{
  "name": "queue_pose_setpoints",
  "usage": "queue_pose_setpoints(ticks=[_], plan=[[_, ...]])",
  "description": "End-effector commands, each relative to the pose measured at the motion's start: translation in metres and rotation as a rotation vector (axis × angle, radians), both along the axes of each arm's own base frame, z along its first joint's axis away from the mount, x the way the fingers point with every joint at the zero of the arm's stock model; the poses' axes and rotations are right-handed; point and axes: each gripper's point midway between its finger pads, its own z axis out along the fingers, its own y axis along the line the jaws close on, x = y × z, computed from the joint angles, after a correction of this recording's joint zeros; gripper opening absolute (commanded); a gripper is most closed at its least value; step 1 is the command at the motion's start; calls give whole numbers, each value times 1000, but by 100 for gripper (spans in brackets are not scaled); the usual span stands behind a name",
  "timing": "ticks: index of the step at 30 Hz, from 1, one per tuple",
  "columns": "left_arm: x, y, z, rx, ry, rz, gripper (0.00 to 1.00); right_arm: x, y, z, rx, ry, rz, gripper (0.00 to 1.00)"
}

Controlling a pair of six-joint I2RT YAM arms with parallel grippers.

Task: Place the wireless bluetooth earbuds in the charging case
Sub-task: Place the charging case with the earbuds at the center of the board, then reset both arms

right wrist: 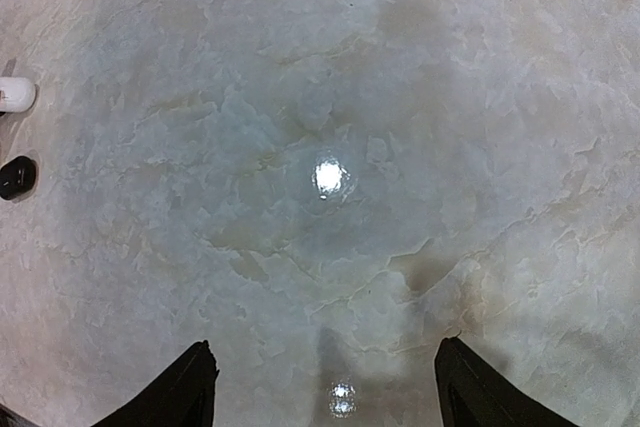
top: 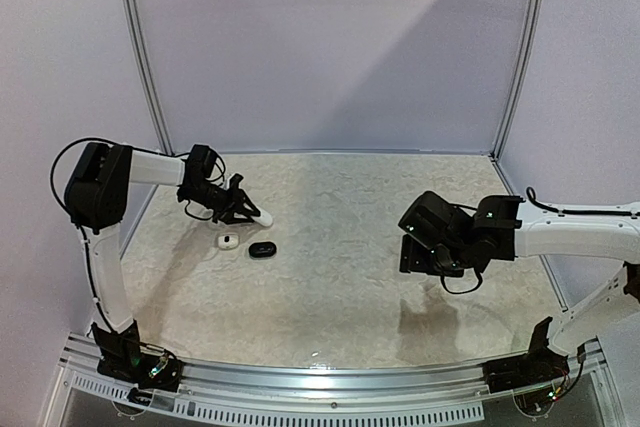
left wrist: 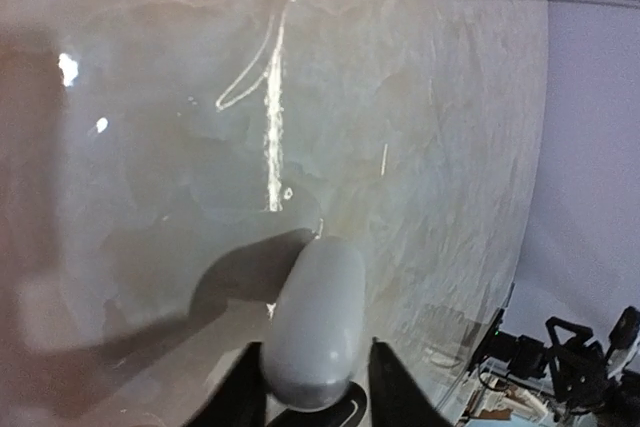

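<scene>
My left gripper (top: 252, 214) is shut on a white, pill-shaped charging case (left wrist: 315, 322), which juts out past the fingertips just above the table, at the back left. Below it on the table lie a small white case (top: 228, 240) and a black case (top: 262, 250). I cannot make out any wireless bluetooth earbuds in these views. My right gripper (top: 413, 247) hovers over the right half of the table, open, with only bare surface between its fingers (right wrist: 190, 387).
The pale marbled table (top: 340, 247) is walled at the back and on both sides. In the right wrist view the black case (right wrist: 16, 177) and a white rounded object (right wrist: 16, 94) show at the left edge.
</scene>
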Motion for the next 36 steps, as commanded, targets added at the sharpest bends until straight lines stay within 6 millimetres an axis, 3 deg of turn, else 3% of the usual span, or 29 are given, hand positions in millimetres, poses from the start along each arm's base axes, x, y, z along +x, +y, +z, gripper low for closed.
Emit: queue_pose_setpoints(ticks=[1, 2, 5, 6, 10, 14, 18, 24, 29, 32, 36], plan=[[-4, 8, -22, 17, 47, 70, 50, -1, -2, -7, 3, 28, -30, 77], [-7, 9, -23, 22, 52, 70, 59, -1, -2, -7, 5, 26, -35, 78], [-15, 17, -21, 65, 63, 90, 96, 0, -3, -5, 14, 17, -47, 79], [-17, 21, -18, 83, 62, 98, 99, 1, -3, -2, 20, 10, -49, 80], [-23, 34, 3, 160, 40, 124, 99, 4, -5, -1, 61, 12, -64, 97], [-29, 50, 31, 262, 9, 125, 99, 21, -17, 3, 105, 5, -109, 99], [-39, 60, 65, 313, -53, 102, 99, 48, -41, 21, 132, -66, -163, 99], [-60, 75, 128, 402, -210, 23, 99, 86, -99, 34, 215, -156, -261, 99], [-85, 96, 178, 519, -452, -58, 99, 96, -152, 43, 152, -299, -333, 99], [-102, 112, 192, 595, -591, -69, 99, 93, -172, 44, 52, -405, -316, 99], [-124, 134, 185, 659, -688, -11, 99, 77, -207, 51, -44, -571, -401, 99]])
